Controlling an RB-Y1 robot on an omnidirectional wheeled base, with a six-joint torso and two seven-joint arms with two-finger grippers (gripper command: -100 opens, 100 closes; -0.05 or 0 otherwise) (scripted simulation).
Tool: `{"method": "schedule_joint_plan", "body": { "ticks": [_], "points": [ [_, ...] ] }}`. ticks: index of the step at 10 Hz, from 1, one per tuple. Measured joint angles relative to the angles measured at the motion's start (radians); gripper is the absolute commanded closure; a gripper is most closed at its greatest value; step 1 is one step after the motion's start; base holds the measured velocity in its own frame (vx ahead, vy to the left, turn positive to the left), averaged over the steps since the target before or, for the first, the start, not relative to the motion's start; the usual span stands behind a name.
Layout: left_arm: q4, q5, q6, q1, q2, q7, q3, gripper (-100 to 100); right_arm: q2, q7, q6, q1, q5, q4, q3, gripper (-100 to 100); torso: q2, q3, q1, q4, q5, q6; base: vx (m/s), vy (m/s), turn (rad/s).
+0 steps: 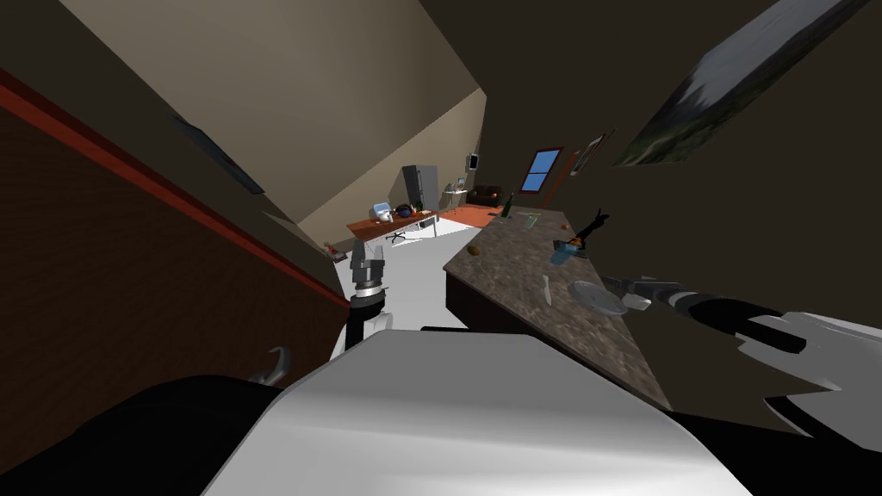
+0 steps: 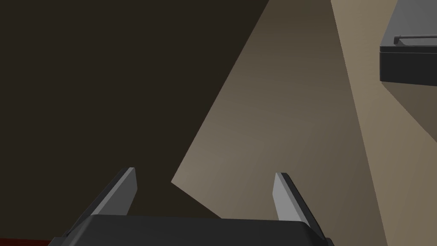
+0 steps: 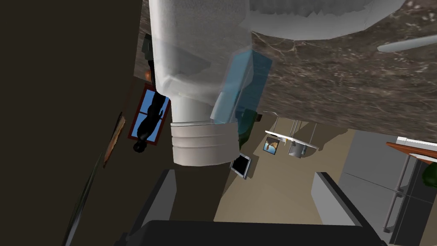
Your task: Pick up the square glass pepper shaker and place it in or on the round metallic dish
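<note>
The pepper shaker (image 3: 200,77) is a pale, square see-through body with a ribbed cap, and it looms just past my right gripper's (image 3: 247,179) fingertips, nearer one finger. That gripper is open and holds nothing. The round metallic dish (image 3: 316,21) lies right beside the shaker's far end; I cannot tell whether the shaker rests in it. In the head view the dish (image 1: 594,297) lies on the stone counter (image 1: 517,258), with my right gripper (image 1: 618,282) at its edge. My left gripper (image 1: 366,258) hangs open over the floor left of the counter, its fingers (image 2: 128,192) empty.
A blue glass block (image 1: 564,251) stands on the counter beyond the dish, seen behind the shaker (image 3: 249,81). A knife (image 1: 547,290) lies beside the dish. A black figurine (image 1: 590,228) and a green bottle (image 1: 507,205) stand farther along. A dark wall runs along the counter's right.
</note>
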Motion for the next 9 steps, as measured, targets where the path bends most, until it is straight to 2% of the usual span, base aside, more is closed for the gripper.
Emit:
{"method": "schedule_joint_plan", "body": {
  "ticks": [2, 3, 4, 5, 6, 8, 9],
  "points": [
    [0.0, 0.0, 0.0, 0.0, 0.0, 0.0, 0.0, 0, -0.006, -0.001, 0.017, 0.03, -0.01, -0.041, -0.011, -100, 0.001, 0.0, -0.002, 0.0, -0.001, 0.0, 0.004, 0.005, 0.006],
    [0.0, 0.0, 0.0, 0.0, 0.0, 0.0, 0.0, 0, -0.021, -0.011, 0.008, 0.025, -0.008, -0.035, -0.005, -100, 0.001, 0.0, -0.001, 0.0, 0.0, 0.0, 0.024, 0.031, -0.013],
    [0.0, 0.0, 0.0, 0.0, 0.0, 0.0, 0.0, 0, -0.047, -0.025, 0.016, 0.063, -0.023, -0.079, -0.016, -100, 0.0, 0.0, 0.0, 0.0, 0.0, 0.0, 0.023, 0.03, 0.023],
    [0.0, 0.0, 0.0, 0.0, 0.0, 0.0, 0.0, 0, -0.068, -0.041, 0.008, 0.058, -0.021, -0.075, -0.008, -100, 0.0, 0.0, 0.0, 0.0, 0.0, -0.001, 0.027, 0.035, -0.003],
    [0.0, 0.0, 0.0, 0.0, 0.0, 0.0, 0.0, 0, -0.077, -0.057, -0.03, 0.012, -0.003, -0.018, 0.016, -100, -0.001, -0.001, 0.001, 0.0, 0.0, 0.0, 0.023, 0.031, -0.022],
    [0.0, 0.0, 0.0, 0.0, 0.0, 0.0, 0.0, 0, -0.113, -0.078, -0.036, 0.044, -0.016, -0.049, 0.009, -100, 0.0, 0.0, 0.0, 0.0, 0.0, 0.0, 0.013, 0.016, 0.017],
    [0.0, 0.0, 0.0, 0.0, 0.0, 0.0, 0.0, 0, -0.116, -0.081, -0.038, 0.044, -0.017, -0.049, 0.009, 0, 0.0, 0.0, -0.001, 0.0, -0.001, 0.0, 0.0, 0.0, 0.0]
  ]
}}
